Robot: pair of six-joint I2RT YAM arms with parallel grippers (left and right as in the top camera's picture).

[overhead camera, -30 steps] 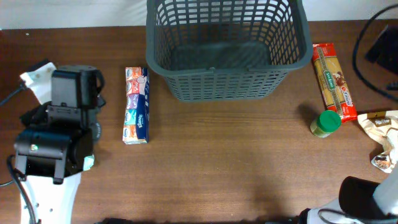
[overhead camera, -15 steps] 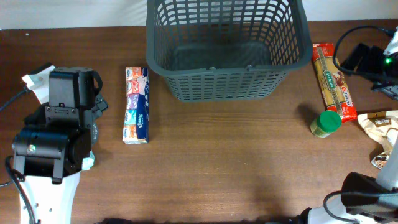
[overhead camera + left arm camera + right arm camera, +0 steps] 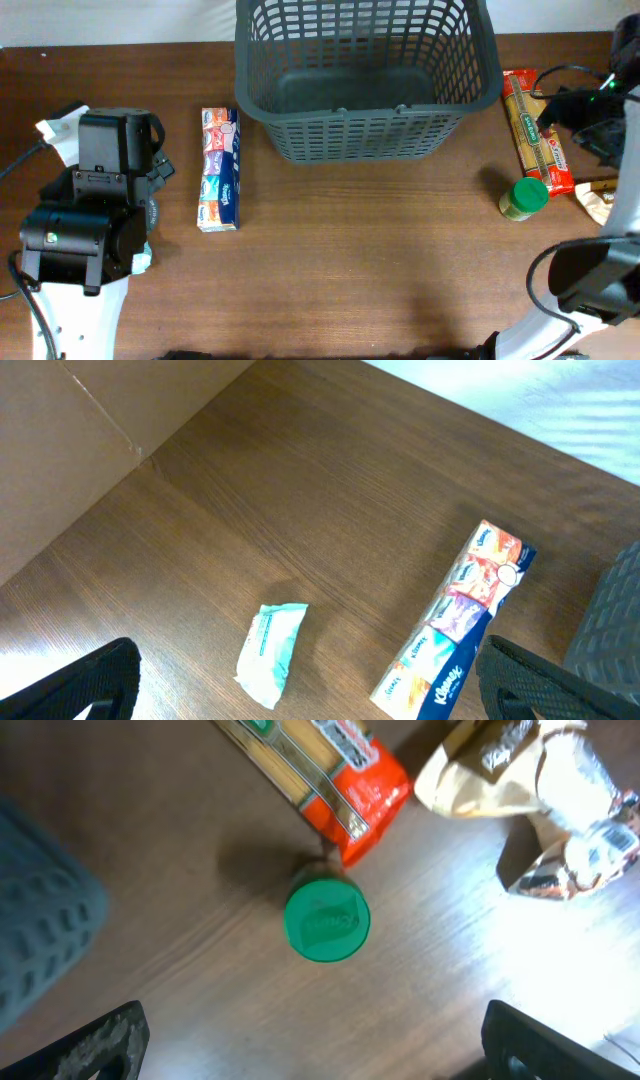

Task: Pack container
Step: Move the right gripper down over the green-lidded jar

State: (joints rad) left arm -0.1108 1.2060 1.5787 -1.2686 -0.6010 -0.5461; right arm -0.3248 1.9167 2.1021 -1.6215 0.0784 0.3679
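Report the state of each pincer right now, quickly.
Left pincer: open, holding nothing.
Right pincer: open, holding nothing.

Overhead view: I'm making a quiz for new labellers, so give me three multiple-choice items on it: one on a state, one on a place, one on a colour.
1. The large dark grey plastic lattice basket is:
A) empty
B) half filled
C) tipped on its side

2. The long pack of pocket tissues in colourful wrap lies:
A) inside the basket
B) on the table, to the left of the basket
C) across the basket's rim

3. The lid of the small round jar is:
A) red
B) white
C) green

Key:
1 A, since the basket's bare solid bottom shows.
2 B, since the pack lies flat on the wood, apart from the basket's wall.
3 C, since the right wrist view looks straight down on a green lid.
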